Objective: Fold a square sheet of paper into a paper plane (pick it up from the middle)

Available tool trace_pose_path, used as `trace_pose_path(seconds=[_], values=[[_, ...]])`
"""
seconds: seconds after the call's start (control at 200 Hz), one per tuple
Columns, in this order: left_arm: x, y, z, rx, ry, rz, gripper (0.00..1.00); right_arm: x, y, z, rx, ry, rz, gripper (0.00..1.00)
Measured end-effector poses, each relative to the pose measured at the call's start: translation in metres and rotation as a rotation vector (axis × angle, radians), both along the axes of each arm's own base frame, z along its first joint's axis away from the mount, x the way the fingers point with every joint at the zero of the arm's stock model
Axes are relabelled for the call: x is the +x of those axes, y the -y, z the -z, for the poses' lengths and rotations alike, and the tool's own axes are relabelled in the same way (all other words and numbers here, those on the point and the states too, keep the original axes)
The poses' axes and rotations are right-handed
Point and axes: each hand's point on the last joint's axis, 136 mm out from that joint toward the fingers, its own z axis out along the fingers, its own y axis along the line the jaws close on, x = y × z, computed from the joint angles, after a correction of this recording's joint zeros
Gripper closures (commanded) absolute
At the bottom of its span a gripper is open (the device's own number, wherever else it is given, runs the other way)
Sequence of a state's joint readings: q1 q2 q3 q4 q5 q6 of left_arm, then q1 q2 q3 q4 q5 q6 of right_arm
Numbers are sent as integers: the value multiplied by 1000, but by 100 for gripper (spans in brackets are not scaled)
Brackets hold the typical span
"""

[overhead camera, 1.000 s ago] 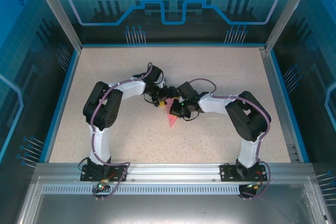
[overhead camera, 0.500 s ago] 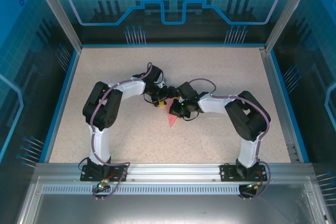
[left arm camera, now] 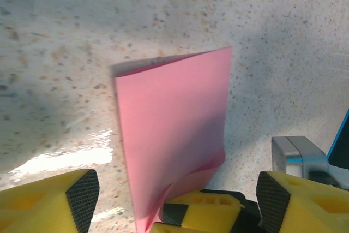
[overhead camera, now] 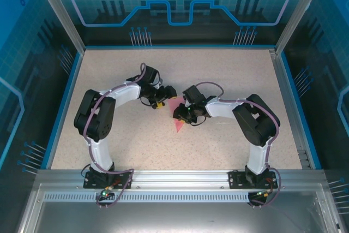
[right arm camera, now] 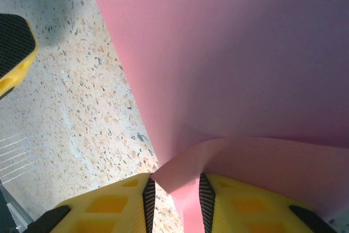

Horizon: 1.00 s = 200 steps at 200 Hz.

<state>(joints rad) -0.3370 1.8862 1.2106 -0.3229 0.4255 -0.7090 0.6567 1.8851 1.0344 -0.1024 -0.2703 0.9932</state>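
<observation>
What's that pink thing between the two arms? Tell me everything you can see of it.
The pink paper is thin, plain and matte, folded over on itself, with a pointed tip toward the arm bases. It lies on or just above the speckled table, one edge buckled where the right gripper is open around it.

A: Top view, lighting?
B: Bright and even, from overhead. Sharp throughout. Faint soft shadows lie under the arms on the table. Blue reflections on the glass walls.
A: Left wrist?
B: White glare patch on the table, lower left. Soft shadow along the pink paper, top and left edges. Yellow fingers at the bottom are soft.
A: Right wrist?
B: Paper is very close, slightly soft, and darker toward the right. Grey shadow on the tabletop, upper left.
</observation>
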Motion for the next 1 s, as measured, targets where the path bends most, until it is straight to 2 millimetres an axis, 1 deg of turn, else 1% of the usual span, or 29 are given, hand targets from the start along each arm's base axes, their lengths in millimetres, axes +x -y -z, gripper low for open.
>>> trace_pose_path(seconds=[0.11,0.165,0.415,0.49,0.62,0.765,1.0], values=[[-1,-6,2,1,-4,-13,21,0,-1,-1,7,3,-3,66],[-1,-6,1,-5,0,-12,23,0,-2,-1,10,5,-7,67],[1,8,-9,-90,28,25,43,-1,-3,-1,18,13,-28,74],[1,15,-8,-105,24,36,49,-2,-3,0,21,15,-33,75],[1,26,7,-106,-6,55,56,-3,-3,1,30,21,-35,77],[-3,27,27,-89,-57,57,59,-3,-4,2,39,30,-36,78],[-7,25,36,-73,-88,53,63,-2,-5,1,48,37,-39,79]])
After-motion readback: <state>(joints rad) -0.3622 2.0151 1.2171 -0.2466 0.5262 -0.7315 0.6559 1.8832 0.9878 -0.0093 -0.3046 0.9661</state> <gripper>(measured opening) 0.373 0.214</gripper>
